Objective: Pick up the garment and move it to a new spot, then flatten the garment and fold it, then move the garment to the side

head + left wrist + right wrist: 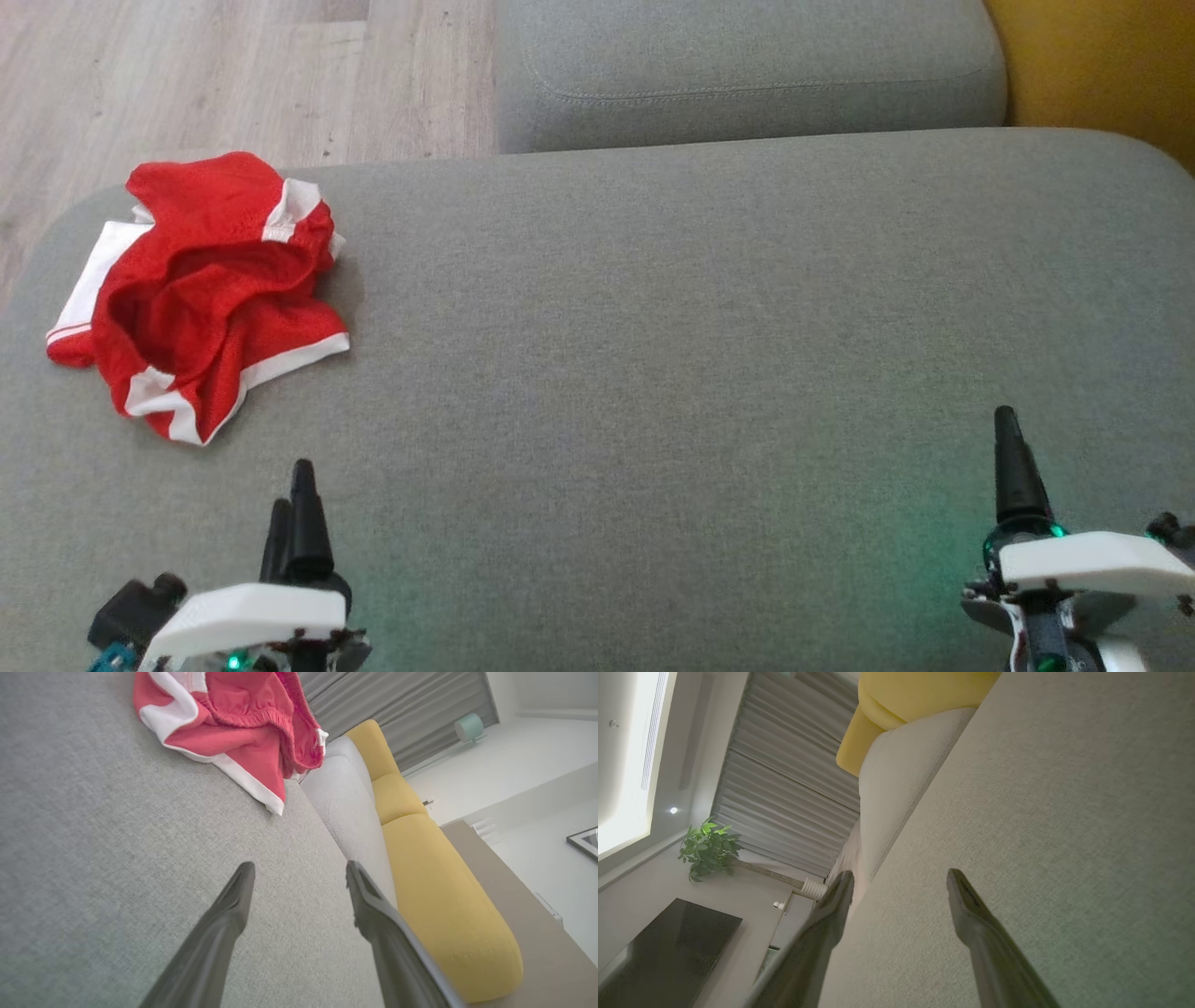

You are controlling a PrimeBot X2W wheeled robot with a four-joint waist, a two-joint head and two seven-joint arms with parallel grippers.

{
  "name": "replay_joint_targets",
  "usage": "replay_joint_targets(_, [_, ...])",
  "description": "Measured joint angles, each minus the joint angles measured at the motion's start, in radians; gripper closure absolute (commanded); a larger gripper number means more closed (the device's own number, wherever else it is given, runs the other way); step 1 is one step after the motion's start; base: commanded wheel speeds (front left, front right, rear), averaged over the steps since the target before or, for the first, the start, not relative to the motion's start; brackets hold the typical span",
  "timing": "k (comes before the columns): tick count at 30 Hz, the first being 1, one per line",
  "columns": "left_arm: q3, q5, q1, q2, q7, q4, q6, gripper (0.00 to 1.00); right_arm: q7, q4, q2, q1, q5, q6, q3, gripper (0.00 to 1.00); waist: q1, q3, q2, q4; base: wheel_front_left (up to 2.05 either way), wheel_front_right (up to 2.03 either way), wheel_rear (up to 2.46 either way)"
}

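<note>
The garment (205, 280) is a pair of red shorts with white trim, lying crumpled at the far left corner of the grey seat cushion (700, 327). In the left wrist view the garment (243, 723) sits ahead of the fingers, up and to the left. My left gripper (291, 485) hovers near the cushion's front edge, a short way in front of the garment. Its jaws stand open and hold nothing (300, 865). My right gripper (1006, 420) is at the front right, far from the garment, also open with nothing between its fingers (900, 873).
A grey back cushion (747, 75) rises behind the seat and a yellow cushion (1102, 56) sits at the far right. Wooden floor (187, 75) lies beyond the cushion's rounded left edge. A potted plant (707, 847) and a dark screen (668, 942) stand off the sofa.
</note>
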Motion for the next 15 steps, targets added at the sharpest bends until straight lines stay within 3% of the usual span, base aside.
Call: replay_joint_targets(15, [-0.038, 0.218, 0.007, 0.006, -0.036, -0.008, 0.0, 0.0, -0.043, -0.02, 0.0, 0.002, -0.196, 0.0, 0.024, 0.0, 0.0, -0.005, 0.0, 0.013, 0.0, 0.0, 0.0])
